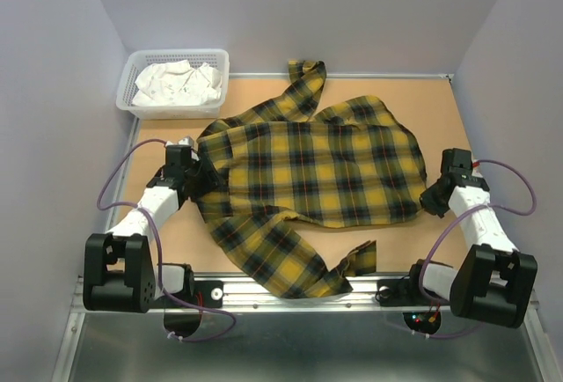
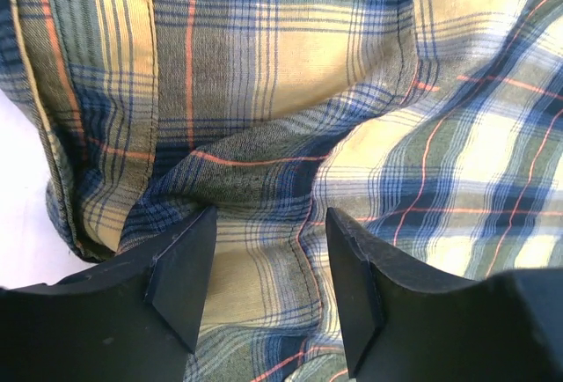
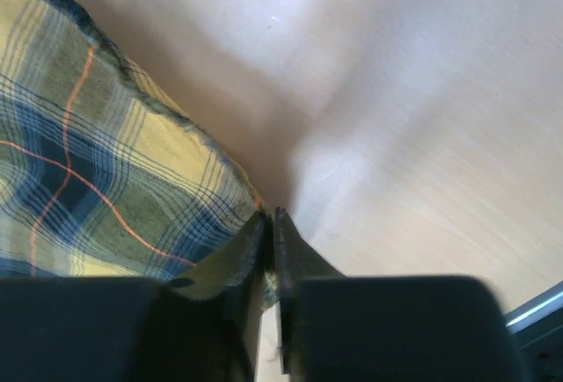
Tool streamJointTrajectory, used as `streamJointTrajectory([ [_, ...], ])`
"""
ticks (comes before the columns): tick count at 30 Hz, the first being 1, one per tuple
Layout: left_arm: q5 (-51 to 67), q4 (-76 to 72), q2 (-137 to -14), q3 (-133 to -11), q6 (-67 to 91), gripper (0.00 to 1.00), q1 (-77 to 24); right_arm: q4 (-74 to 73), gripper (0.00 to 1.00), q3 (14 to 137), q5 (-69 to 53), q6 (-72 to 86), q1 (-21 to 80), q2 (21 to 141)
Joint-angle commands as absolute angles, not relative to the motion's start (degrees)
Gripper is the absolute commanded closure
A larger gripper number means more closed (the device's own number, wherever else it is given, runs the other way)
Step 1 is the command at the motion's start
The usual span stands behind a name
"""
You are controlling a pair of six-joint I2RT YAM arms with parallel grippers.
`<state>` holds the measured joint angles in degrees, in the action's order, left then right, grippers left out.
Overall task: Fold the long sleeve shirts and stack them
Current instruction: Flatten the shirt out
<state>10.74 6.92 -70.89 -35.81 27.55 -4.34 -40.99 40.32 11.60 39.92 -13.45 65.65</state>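
Observation:
A yellow and dark plaid long sleeve shirt (image 1: 308,166) lies spread across the tan table (image 1: 431,109). One sleeve (image 1: 303,83) points to the far edge and the other (image 1: 281,263) trails toward the near rail. My left gripper (image 1: 201,179) sits over the shirt's left edge. In the left wrist view its jaws (image 2: 268,259) stand apart, open, with rumpled shirt fabric (image 2: 264,74) between them. My right gripper (image 1: 431,199) is at the shirt's right edge. In the right wrist view it (image 3: 271,219) is shut, pinching the shirt hem (image 3: 88,179).
A white plastic basket (image 1: 130,93) holding white cloth (image 1: 176,83) stands at the far left corner. Grey walls enclose the table on three sides. A metal rail (image 1: 299,290) with both arm bases runs along the near edge. Bare tabletop (image 3: 422,91) shows right of the shirt.

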Motion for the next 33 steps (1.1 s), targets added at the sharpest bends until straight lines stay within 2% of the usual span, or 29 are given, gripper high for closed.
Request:
streamJointTrajectory([
  [1,14.24,6.76,-69.61,-35.16,27.78,0.36,-3.78,-37.44,0.75,40.34,13.46,41.31,-14.33,66.44],
  [2,14.15,7.29,-69.17,-35.42,27.43,0.36,-3.69,-37.18,0.66,40.69,12.75,40.70,-14.33,66.88],
  [6,14.59,11.59,-65.93,-38.14,25.58,0.36,-3.60,-35.78,0.52,46.30,10.81,34.47,-13.80,64.97],
  [7,14.59,11.95,-65.14,-38.58,25.14,0.35,-3.60,-35.16,0.43,49.45,9.51,33.41,-13.19,64.34],
  [11,11.61,13.01,-63.11,-41.57,24.26,0.28,-3.52,-30.68,0.33,57.11,8.79,28.31,-2.84,65.99],
  [14,7.83,11.70,-64.24,-43.94,23.65,0.23,-3.17,-27.43,0.31,62.20,8.00,24.27,14.96,73.78],
  [21,1.85,7.83,-70.91,-47.89,23.82,0.22,-2.46,-19.61,0.31,75.99,5.55,16.19,39.51,96.48],
  [27,1.23,3.78,-78.29,-50.53,24.87,0.23,-1.76,-18.02,0.32,86.65,2.55,8.71,48.34,111.77],
  [33,0.97,2.64,-85.15,-53.17,24.96,0.24,-1.76,-18.02,0.32,83.24,-1.05,4.84,51.32,114.35],
])
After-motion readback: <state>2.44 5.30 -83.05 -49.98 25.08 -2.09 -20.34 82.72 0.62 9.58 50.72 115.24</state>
